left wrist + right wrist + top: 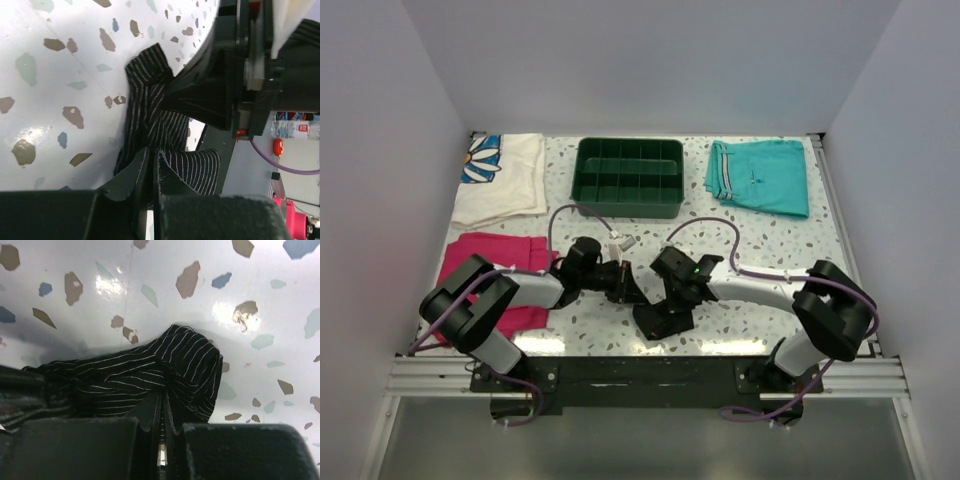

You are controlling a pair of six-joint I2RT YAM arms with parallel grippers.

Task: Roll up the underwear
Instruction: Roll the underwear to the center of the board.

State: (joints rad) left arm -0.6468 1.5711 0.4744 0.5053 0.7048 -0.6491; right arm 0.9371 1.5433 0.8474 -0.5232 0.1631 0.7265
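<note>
A: While both arms are crowding in over the near middle of the table [770,245], which step are they working on?

B: I'm judging it as the rolling itself. The underwear [150,370] is lying bunched on the speckled surface between the two wrists, near the front edge and well apart from the green tray [630,180] and the teal shorts [760,175].

A: And what are the fingers doing?

B: The left gripper [150,167] is pinching a fold of the striped cloth with its jaws all but closed. The right gripper [162,407] is doing likewise, its jaws pressed together on a hump of fabric that is rising just beyond the tips.

A: Is it looking like a roll?

B: Not a tidy one; the cloth is puckering and twisting, and how much is wound I can't tell, as the arms are hiding most of it from above.

A: So what is the next move asking for?

B: In my view, both grips turning together in the same direction, keeping the fabric taut between them so the layers are stacking and not skewing.
</note>
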